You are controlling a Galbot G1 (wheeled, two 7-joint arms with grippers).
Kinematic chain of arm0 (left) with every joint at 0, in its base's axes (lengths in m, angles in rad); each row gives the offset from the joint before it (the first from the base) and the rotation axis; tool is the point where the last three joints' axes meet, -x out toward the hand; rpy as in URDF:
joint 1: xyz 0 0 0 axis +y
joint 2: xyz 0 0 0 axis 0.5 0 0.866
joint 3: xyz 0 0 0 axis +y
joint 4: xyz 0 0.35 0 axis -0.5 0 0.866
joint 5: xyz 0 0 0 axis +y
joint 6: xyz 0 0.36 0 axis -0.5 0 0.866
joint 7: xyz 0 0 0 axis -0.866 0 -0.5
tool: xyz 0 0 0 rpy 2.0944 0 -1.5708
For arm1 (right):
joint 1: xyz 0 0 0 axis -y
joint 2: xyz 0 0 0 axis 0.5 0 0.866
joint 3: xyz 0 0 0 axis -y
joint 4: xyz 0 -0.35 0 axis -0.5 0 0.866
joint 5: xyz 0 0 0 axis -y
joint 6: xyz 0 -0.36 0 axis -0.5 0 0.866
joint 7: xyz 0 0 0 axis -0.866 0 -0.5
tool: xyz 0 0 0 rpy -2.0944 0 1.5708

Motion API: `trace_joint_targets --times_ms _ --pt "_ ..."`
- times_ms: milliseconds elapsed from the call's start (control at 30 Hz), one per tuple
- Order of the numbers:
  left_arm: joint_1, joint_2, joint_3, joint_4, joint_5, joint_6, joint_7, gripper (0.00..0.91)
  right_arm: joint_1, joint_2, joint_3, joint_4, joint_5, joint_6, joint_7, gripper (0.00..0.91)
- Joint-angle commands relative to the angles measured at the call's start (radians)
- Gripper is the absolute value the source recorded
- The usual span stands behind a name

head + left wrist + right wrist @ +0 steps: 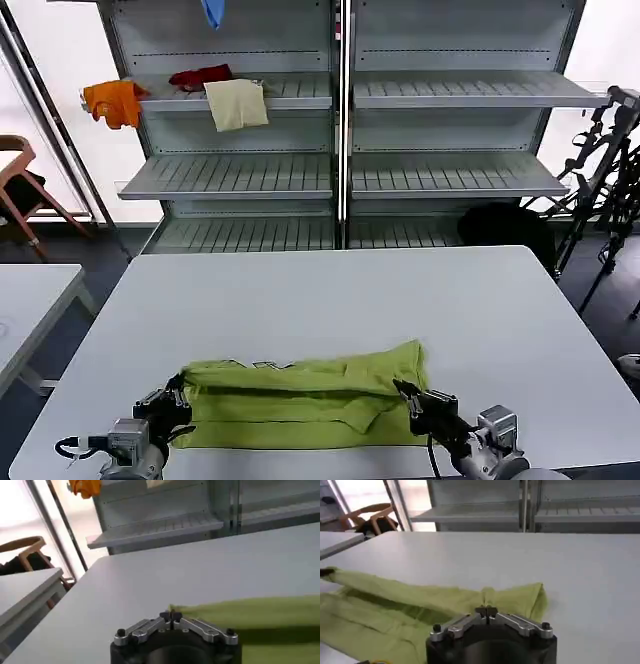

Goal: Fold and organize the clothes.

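The lime-green T-shirt (300, 400) lies on the white table (350, 290) near its front edge, folded into a long band with a strip of white print showing along its far edge. My left gripper (180, 393) is at the shirt's left end, shut on the fabric edge (260, 612). At the shirt's right end my right gripper (405, 390) is shut on a pinched fold of the T-shirt (395, 605). In the wrist views the left gripper (171, 614) and the right gripper (485, 611) both have their tips pressed together against green cloth.
Metal shelves (340, 175) stand behind the table, holding an orange garment (113, 100), a cream cloth (237, 103) and a red cloth (200, 75). A second table (30, 290) and a wooden chair (15, 185) are at left. A tripod (600, 170) stands at right.
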Motion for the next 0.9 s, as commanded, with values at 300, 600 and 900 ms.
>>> trace_joint_targets --times_ms 300,600,900 --pt "0.012 -0.014 0.014 0.008 0.004 -0.008 -0.001 0.0 -0.039 0.02 0.008 -0.037 -0.011 0.039 0.004 0.0" --pt "0.027 -0.02 0.029 0.012 0.024 -0.009 0.002 0.01 -0.055 0.029 0.004 -0.044 -0.037 0.069 0.017 0.0" --pt "0.03 -0.026 0.029 0.005 0.042 -0.005 -0.02 0.01 -0.065 0.045 -0.002 -0.042 -0.036 0.072 0.061 0.232"
